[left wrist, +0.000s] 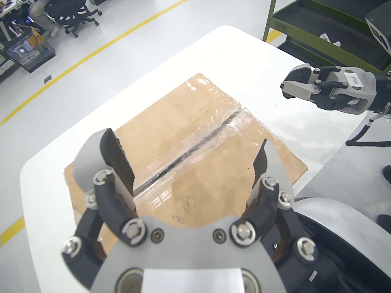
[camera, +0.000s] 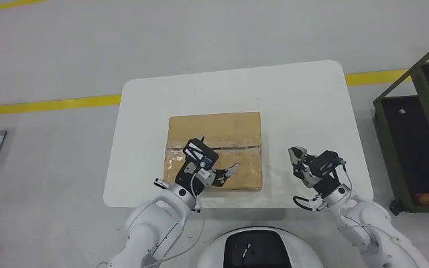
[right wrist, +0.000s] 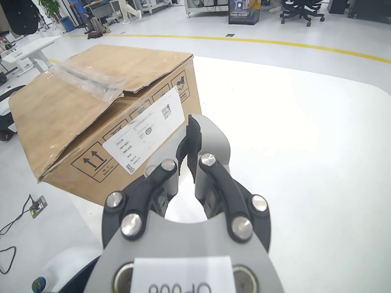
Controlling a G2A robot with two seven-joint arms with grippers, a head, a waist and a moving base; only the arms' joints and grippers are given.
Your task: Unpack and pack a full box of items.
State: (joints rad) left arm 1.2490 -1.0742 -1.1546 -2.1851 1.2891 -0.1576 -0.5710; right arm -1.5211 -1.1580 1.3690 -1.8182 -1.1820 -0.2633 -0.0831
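Currently left gripper (left wrist: 186, 141) spread wide, holding nothing, hanging directly over the cardboard box (left wrist: 171, 114). Clear-taped seam (left wrist: 210, 132) runs below, between its fingers. Box flaps closed, box sits on white table (left wrist: 213, 50). Right gripper (right wrist: 191, 141) clenched, empty, over bare table. Box just beside it, toward the left gripper, not touching.

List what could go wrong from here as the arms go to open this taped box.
1. Crinkled tape lies along the seam of the box. If it holds, the open left gripper, hovering above, might lift the whole box rather than a flap.
2. The box sits near the robot-side edge of the table, and the shut right gripper is apart from it, so a pull could slide it off.
3. The flap edge looks torn; gripping there may rip it further.
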